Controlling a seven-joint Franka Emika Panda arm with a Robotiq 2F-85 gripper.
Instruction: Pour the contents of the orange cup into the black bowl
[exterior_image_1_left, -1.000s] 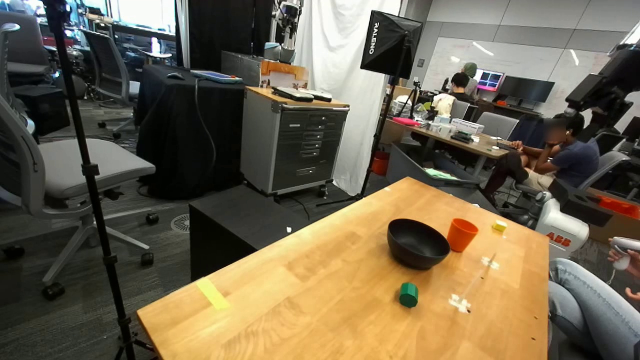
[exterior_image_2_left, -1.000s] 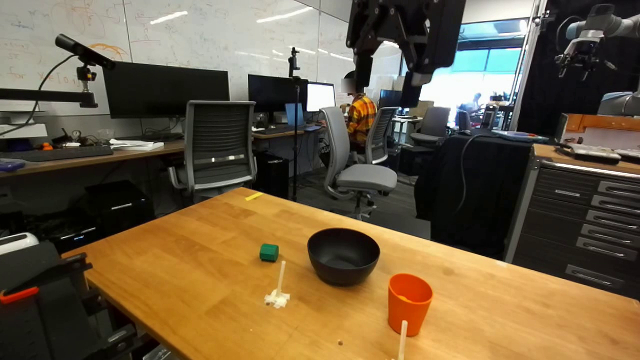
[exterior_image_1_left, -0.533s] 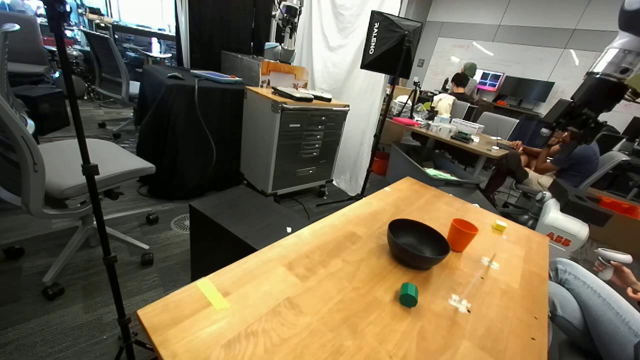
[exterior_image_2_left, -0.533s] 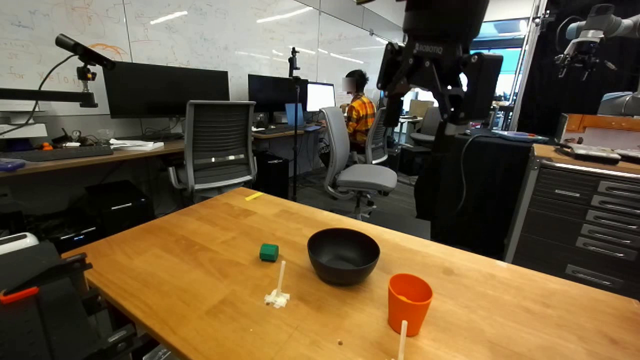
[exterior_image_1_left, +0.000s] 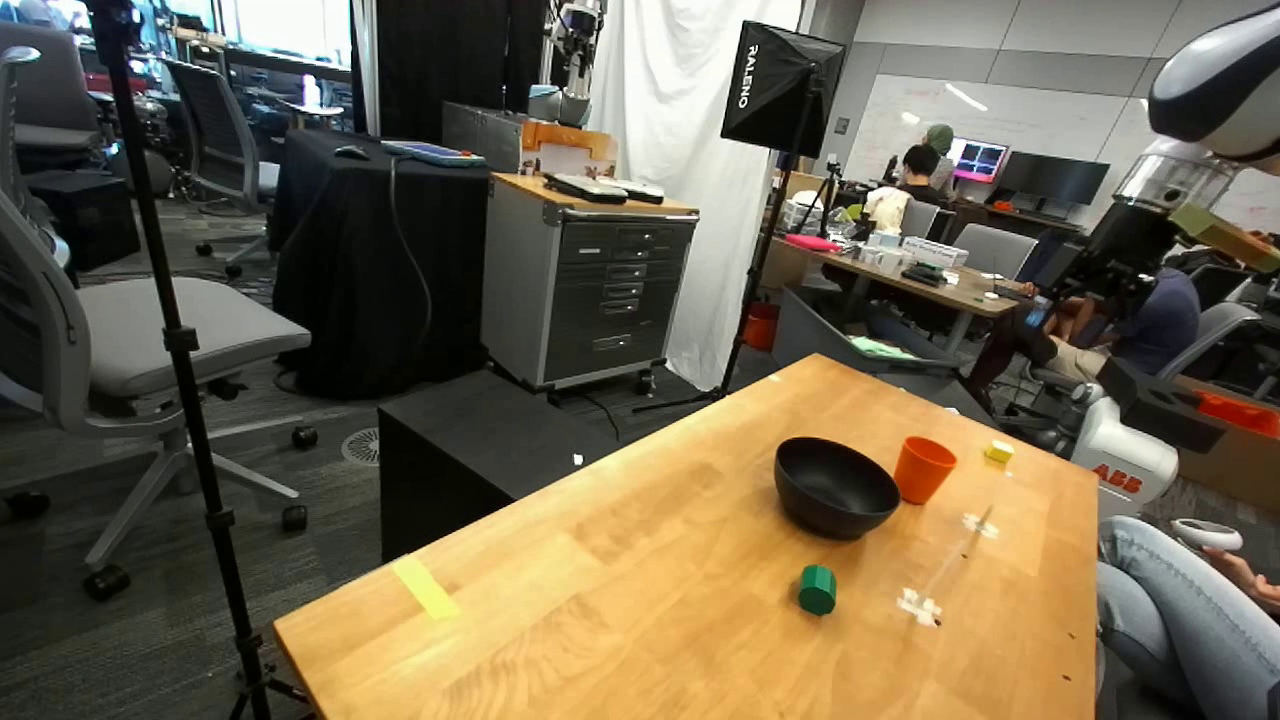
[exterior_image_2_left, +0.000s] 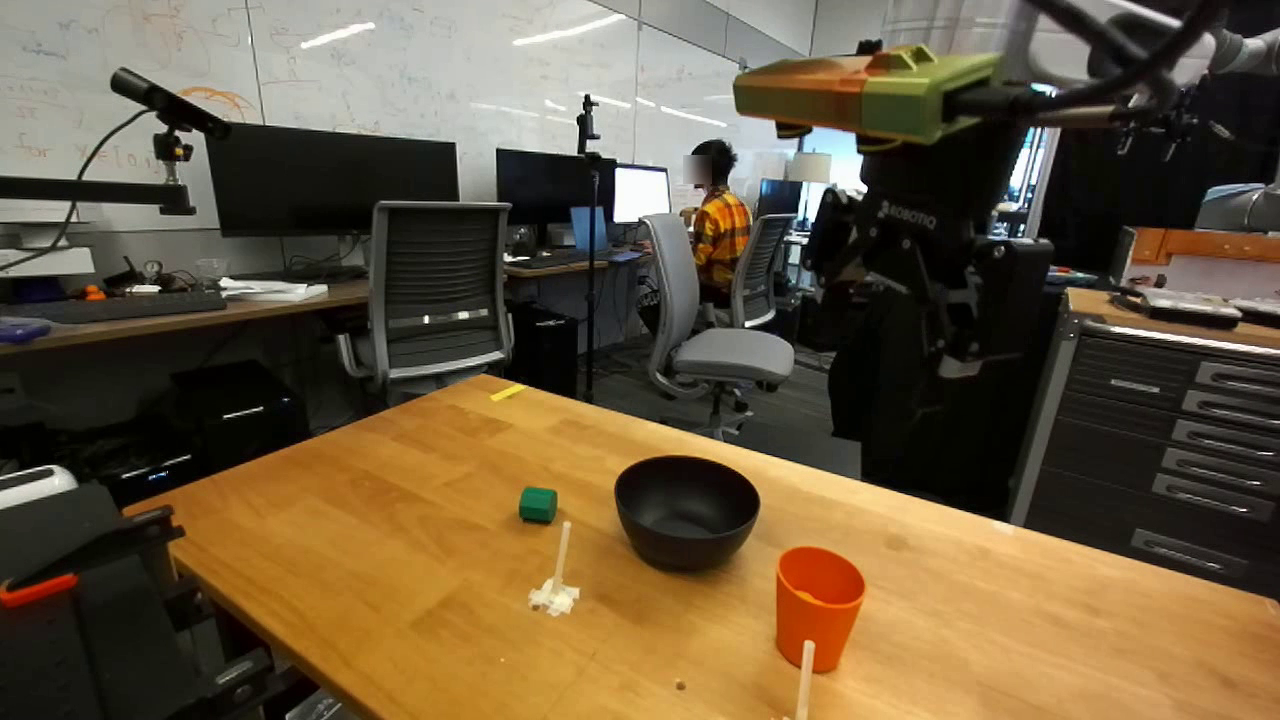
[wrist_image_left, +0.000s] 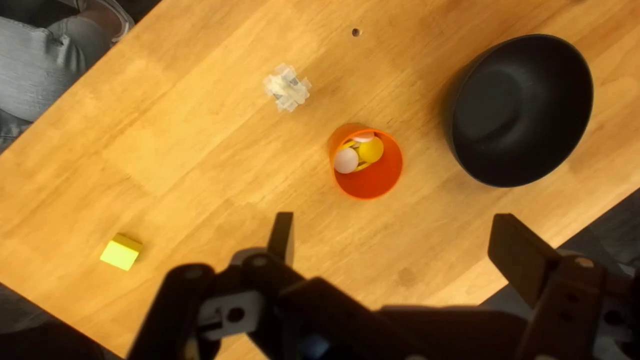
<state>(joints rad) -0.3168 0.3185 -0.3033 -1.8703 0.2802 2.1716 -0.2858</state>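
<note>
The orange cup (wrist_image_left: 372, 180) stands upright on the table beside the black bowl (wrist_image_left: 522, 110), apart from it; both also show in both exterior views, the cup (exterior_image_1_left: 922, 470) (exterior_image_2_left: 818, 625) and the bowl (exterior_image_1_left: 835, 490) (exterior_image_2_left: 688, 515). The contents (wrist_image_left: 359, 154) are round yellow and pale pinkish-white pieces inside the cup. The bowl's inside looks empty. My gripper (wrist_image_left: 394, 216) is open with nothing between its wide-apart fingers. It hangs above the table; in the wrist view the cup lies ahead of the fingertips, nearer the left finger. Its fingers are dark against black cloth in an exterior view (exterior_image_2_left: 890, 350).
A green block (exterior_image_2_left: 538, 505) lies beyond the bowl from the cup. A yellow block (wrist_image_left: 121, 251) lies near the table's end. Thin clear sticks taped to the table (exterior_image_2_left: 562, 560) (exterior_image_2_left: 806, 680) stand near the cup and bowl. A seated person's legs (exterior_image_1_left: 1170, 620) are beside the table edge.
The arm and open gripper have come lower, shifting left in an exterior view and right in the other exterior view. The cup, bowl and blocks have not moved.
</note>
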